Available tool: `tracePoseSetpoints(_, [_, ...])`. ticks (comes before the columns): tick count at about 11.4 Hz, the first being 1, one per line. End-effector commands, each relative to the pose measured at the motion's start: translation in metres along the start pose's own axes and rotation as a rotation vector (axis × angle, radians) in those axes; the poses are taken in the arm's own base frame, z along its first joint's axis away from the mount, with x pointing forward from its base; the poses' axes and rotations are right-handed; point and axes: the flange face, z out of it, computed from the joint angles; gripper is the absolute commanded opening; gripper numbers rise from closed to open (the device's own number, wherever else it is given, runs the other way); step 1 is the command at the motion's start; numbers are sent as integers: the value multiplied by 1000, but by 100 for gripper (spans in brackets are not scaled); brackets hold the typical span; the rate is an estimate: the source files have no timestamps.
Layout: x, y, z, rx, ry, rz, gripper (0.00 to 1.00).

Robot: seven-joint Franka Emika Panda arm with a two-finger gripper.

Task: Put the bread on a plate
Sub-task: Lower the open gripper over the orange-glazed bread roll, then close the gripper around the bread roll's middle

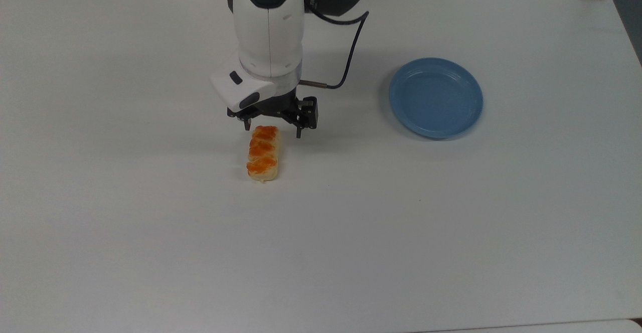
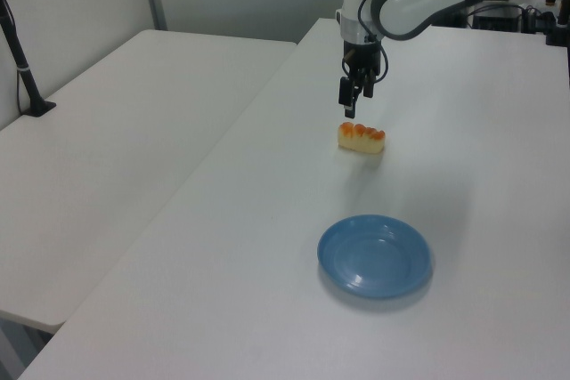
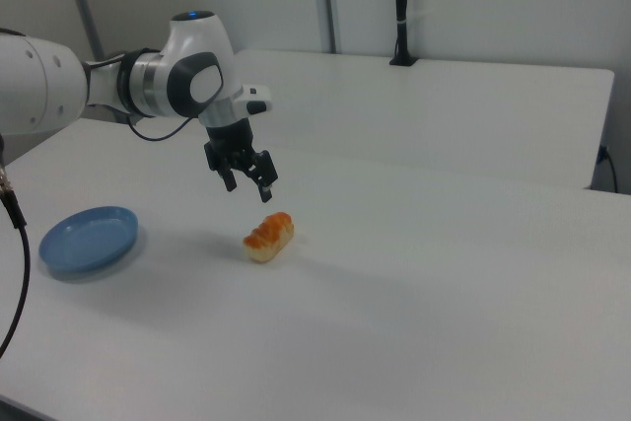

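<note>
White and matte, the table (image 1: 150, 247) spreads wide and smooth under my cameras, with a second pale tabletop butted against it and plain grey partition walls behind. I judge the task barely begun: the bread (image 1: 263, 153) lies flat on the table, not yet gripped, and the plate (image 1: 436, 97) sits with nothing on it, well apart from the bread toward the top view's right. My claw (image 1: 273, 131) hangs above the end of the bread nearest the arm, its two dark fingers spread wide apart and holding nothing; in the right view it floats clear above the bread (image 3: 268, 235) with open air between them, and in the left view it hovers over the bread's (image 2: 361, 138) far end. What remains, as I read it, is the whole job: lower, close on the bread, lift, carry it across to the plate and let go. The bread is a small oblong bar, pale yellow on its sides with three glossy orange-brown bumps along the top, rounded at the corners. The plate is round, light blue plastic with a faint sheen and a raised, ridged rim, wider than the bread is long. The arm (image 1: 269, 27) is smooth white casing with a lit blue dot on top and a dark cable looping beside it.
</note>
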Motion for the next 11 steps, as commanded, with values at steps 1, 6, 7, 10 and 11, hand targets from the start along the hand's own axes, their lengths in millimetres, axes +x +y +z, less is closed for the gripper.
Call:
tracePoseSetpoints(1, [4, 5, 31, -47, 14, 3, 100])
tracePoseSetpoints(6, [4, 11, 73, -77, -12, 10, 100])
tracePoseSetpoints(7, [4, 11, 79, -90, -12, 7, 100])
tracePoseSetpoints(10, [-3, 13, 95, -107, -14, 9, 100])
tracePoseSetpoints(11, [-4, 13, 98, -109, -18, 7, 100])
